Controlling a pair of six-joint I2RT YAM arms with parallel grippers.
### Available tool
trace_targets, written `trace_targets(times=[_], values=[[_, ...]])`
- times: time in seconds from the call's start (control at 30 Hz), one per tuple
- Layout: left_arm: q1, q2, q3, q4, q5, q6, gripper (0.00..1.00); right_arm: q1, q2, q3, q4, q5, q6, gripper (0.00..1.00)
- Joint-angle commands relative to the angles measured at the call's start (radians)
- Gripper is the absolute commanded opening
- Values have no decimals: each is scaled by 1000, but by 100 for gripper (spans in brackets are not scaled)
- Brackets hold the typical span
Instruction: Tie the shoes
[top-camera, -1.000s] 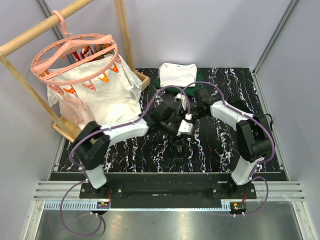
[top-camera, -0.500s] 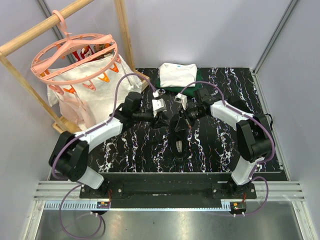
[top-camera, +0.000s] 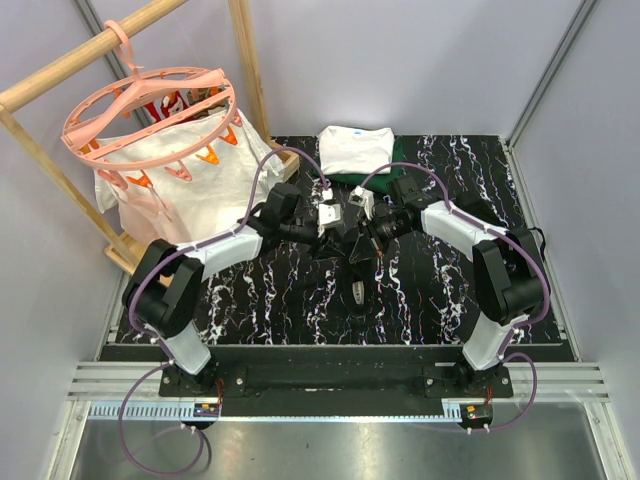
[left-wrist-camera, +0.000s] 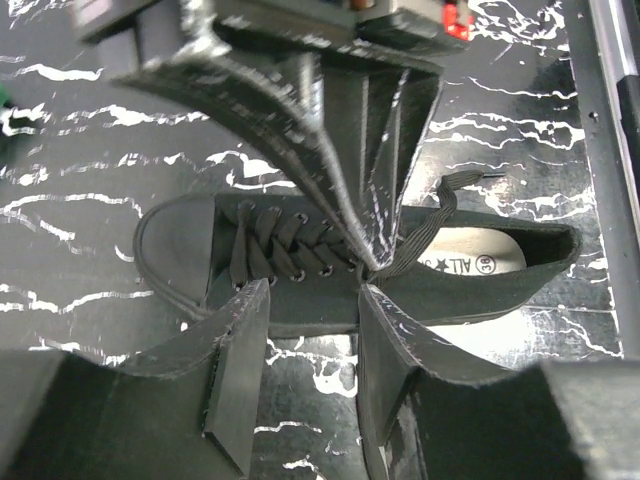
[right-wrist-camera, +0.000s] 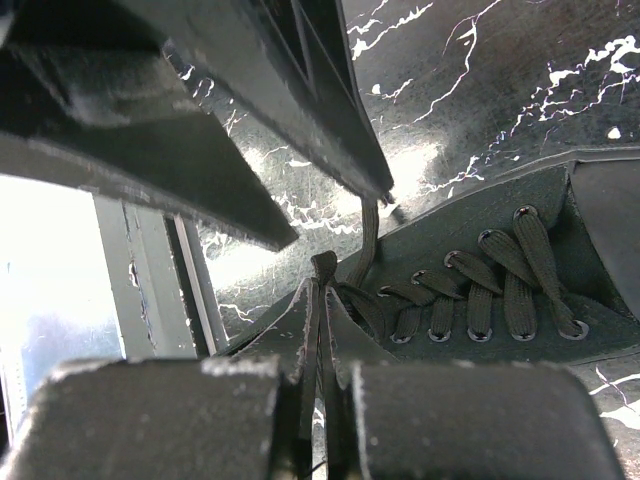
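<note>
Fingers of both arms met over the middle of the black marbled tabletop (top-camera: 430, 290) in the top view, the left fingers (top-camera: 333, 222) just beside the right fingers (top-camera: 366, 236). Under and just nearer than them lay the shoe (top-camera: 357, 275), small and black, its pale grey patch (top-camera: 358, 292) at the near end. From that height I could not tell how either pair stood, and no writing could be read. Folded white and dark green clothes (top-camera: 355, 150) sat at the far edge, well apart from the shoe.

From the left wrist, the left fingers stood apart at the bottom of the picture, one on each side of a gap in which the shoe's side wall showed. The shoe lay lengthwise across the view, toe cap (left-wrist-camera: 175, 250) to the left and opening to the right. On the pale insole (left-wrist-camera: 480, 255) the letters "ALL" could be read beside a circled number too small to be sure of. The right fingers came down from the top, pressed together on a lace (left-wrist-camera: 425, 225) at the end of the lacing row, its loose end trailing to the right.

From the right wrist, the insole and its print were hidden. That view showed the right fingers clamped on the lace, which rose between them, and the row of metal eyelets (right-wrist-camera: 480, 333) to their right. The left fingers filled the top left.
</note>
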Motion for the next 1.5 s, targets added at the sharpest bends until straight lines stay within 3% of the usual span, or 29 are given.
trace_targets(times=[0.0, 0.27, 0.5, 0.63, 0.7, 0.77, 0.87, 0.97, 1.47], values=[[-18, 24, 57, -17, 70, 93, 46, -3, -43, 39, 20, -32, -6, 0], [-35, 36, 68, -97, 97, 189, 49, -3, -46, 46, 20, -23, -12, 0], [-38, 76, 108, -110, 84, 184, 41, -3, -52, 46, 19, -32, -12, 0], [-38, 85, 122, -108, 80, 175, 15, -5, -55, 43, 20, -34, -14, 0], [-38, 82, 116, -107, 82, 173, 8, -7, -55, 44, 20, -32, -6, 0], [-38, 75, 107, -107, 82, 175, 0, -16, -55, 50, 17, -30, 9, 9], [-35, 67, 97, -120, 90, 179, 0, -43, -63, 62, 13, -27, 38, 29], [-29, 61, 88, -127, 90, 184, 0, -97, -75, 63, -9, -23, 38, 38], [-26, 26, 45, -88, 73, 163, 0, -76, 26, 89, -95, 62, -48, 34]])
